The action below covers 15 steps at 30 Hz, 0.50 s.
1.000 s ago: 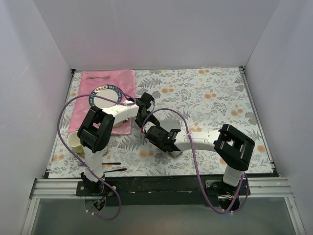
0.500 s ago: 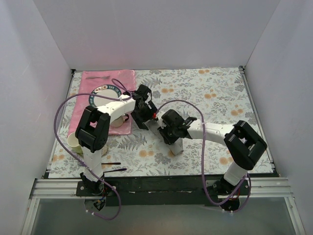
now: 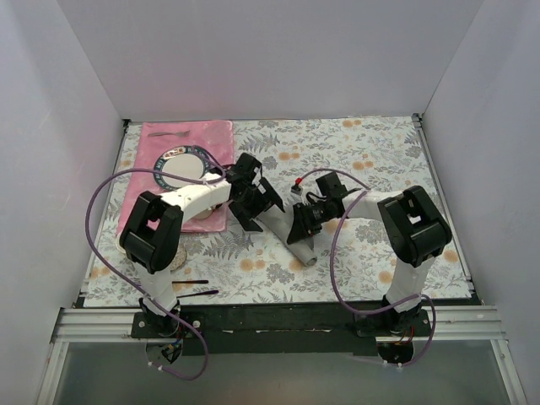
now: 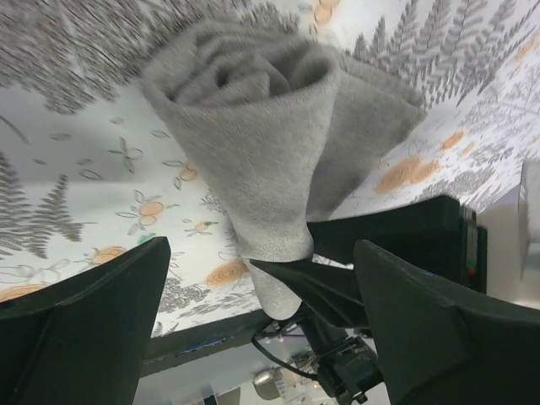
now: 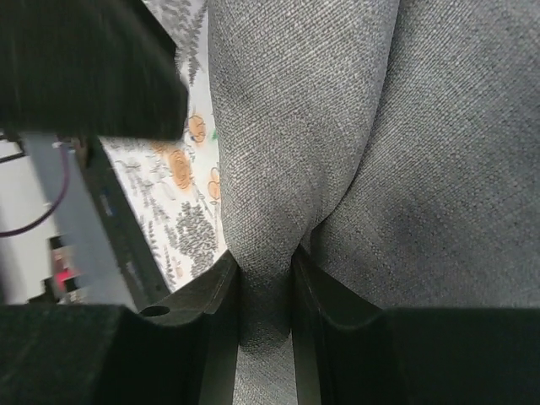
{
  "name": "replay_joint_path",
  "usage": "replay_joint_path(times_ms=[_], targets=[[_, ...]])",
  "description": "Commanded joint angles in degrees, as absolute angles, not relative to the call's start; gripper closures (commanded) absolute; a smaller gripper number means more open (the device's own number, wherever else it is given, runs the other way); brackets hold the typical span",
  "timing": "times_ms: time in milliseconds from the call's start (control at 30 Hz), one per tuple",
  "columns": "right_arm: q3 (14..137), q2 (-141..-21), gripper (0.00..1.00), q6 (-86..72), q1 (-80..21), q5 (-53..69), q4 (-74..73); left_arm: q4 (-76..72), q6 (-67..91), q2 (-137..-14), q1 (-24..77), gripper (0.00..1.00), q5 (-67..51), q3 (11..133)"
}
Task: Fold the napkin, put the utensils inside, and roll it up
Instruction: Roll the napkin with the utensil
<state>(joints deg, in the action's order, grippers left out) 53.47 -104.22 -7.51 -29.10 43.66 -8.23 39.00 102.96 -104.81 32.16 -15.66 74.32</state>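
The left gripper (image 3: 257, 211) is spread wide, and the rolled soft grey cloth napkin (image 4: 270, 143) lies just ahead of it. The right gripper (image 5: 266, 287) pinches a fold of the napkin on the floral bench (image 3: 380, 160).

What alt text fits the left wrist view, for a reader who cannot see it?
A rolled grey napkin over a floral tablecloth, pinched lower down by the right gripper. The left gripper stands open on either side, not touching it.

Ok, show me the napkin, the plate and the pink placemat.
napkin (image 4: 270, 169), left wrist view, on the roll's outer wrap.
plate (image 3: 186, 164), top view, on its white centre.
pink placemat (image 3: 213, 135), top view, on its bare far part.
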Motion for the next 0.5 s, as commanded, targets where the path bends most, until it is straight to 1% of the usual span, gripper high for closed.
replay_joint_path(times_ms=[0,167,233,267,300,467], targets=[[52.21,-109.77,0.66,-7.56,-28.57,53.86,-10.28,34.28,107.48,-103.96,35.24,0.09,-17.32,72.69],[52.38,-111.18,0.66,-6.86,-26.63,56.51,-10.63,33.22,107.40,-109.07,36.30,0.10,-14.51,74.97],[52.03,-110.57,0.64,-7.38,-26.19,56.34,-9.93,34.36,107.14,-110.73,36.39,0.13,-13.37,76.19],[52.12,-110.22,0.61,-7.82,-26.02,56.08,-9.67,36.71,107.14,-111.26,36.30,0.14,-12.23,76.46],[52.03,-109.52,0.60,-8.34,-25.93,55.90,-8.97,37.78,107.23,-111.44,36.30,0.17,-11.87,76.73],[53.08,-108.81,0.57,-9.58,-25.66,54.76,-8.26,38.67,108.28,-108.90,36.74,0.17,-9.93,73.57]])
